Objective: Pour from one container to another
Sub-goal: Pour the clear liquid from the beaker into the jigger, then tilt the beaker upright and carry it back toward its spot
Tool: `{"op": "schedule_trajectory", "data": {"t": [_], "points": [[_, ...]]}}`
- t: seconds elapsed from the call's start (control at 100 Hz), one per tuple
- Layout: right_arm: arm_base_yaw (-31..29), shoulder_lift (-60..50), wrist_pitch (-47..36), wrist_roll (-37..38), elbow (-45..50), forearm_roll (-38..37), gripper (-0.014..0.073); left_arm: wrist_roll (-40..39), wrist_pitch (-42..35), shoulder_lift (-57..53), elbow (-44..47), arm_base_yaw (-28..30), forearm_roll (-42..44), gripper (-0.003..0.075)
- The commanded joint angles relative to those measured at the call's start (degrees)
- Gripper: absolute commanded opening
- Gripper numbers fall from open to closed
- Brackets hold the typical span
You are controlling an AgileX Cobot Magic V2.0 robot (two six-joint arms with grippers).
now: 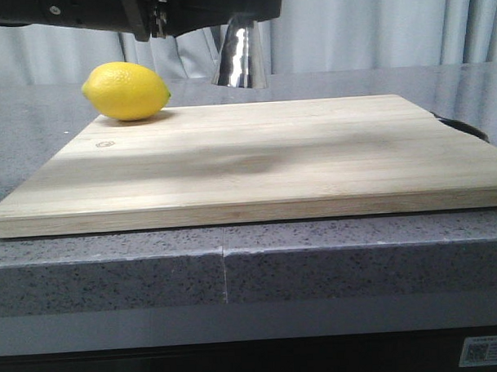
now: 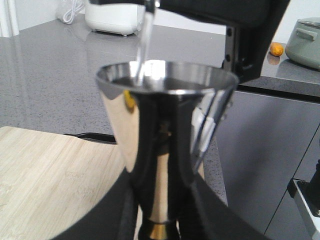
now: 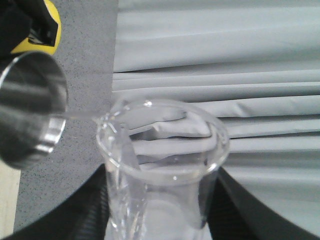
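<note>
My left gripper [image 2: 160, 220] is shut on the waist of the steel jigger [image 2: 165, 130], which stands upright with a small gold patch low between the fingers. A thin stream of clear liquid [image 2: 145, 40] falls into its open cup. My right gripper [image 3: 162, 220] is shut on the clear glass beaker [image 3: 162, 150], tilted so its lip points at the jigger [image 3: 30, 105], and the stream [image 3: 80, 116] bridges the two. In the front view only the jigger's lower cone [image 1: 240, 60] shows, hanging above the back of the board under the dark arms; the beaker is hidden there.
A yellow lemon [image 1: 127, 91] lies at the back left corner of the wooden cutting board [image 1: 256, 161] on the grey stone counter. A black object [image 1: 463, 128] sits by the board's right edge. Appliances [image 2: 112, 15] stand on distant counters; grey curtains hang behind.
</note>
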Motion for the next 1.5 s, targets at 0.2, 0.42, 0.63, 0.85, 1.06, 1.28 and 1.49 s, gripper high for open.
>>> {"op": "schedule_trajectory", "data": {"t": [0.2,0.42,0.63,0.85,1.06,1.28,1.49], "points": [[0.02,-1.15,-0.59,4.02,-2.13,-0.45,0.0247,-0.05,6.33,-2.9,-1.69,-0.62,-4.12,-0.0019],[0.02,-1.15,-1.94,13.21,-2.13,0.04,0.0247,-0.05,6.33,-2.9,-1.69,-0.62,-4.12,-0.0019],[0.02,-1.26,-2.72,20.35,-2.13,0.16,0.0247,-0.05,6.33,-2.9,-1.69,-0.62,-4.12,-0.0019],[0.02,-1.26,-2.02,31.15,-2.13,1.5,0.0247,-0.05,6.33,-2.9,-1.69,-0.62,-4.12,-0.0019],[0.02,-1.26,0.0,41.03,-2.13,1.62,0.0247,-0.05,6.33,-2.9,-1.69,-0.62,-4.12,-0.0019],[0.02,-1.26,3.53,49.88,-2.13,1.71,0.0247,-0.05,6.33,-2.9,-1.69,-0.62,-4.12,-0.0019],[-4.33,-1.26,3.81,60.32,-2.13,1.84,0.0247,-0.05,6.33,-2.9,-1.69,-0.62,-4.12,-0.0019]]}}
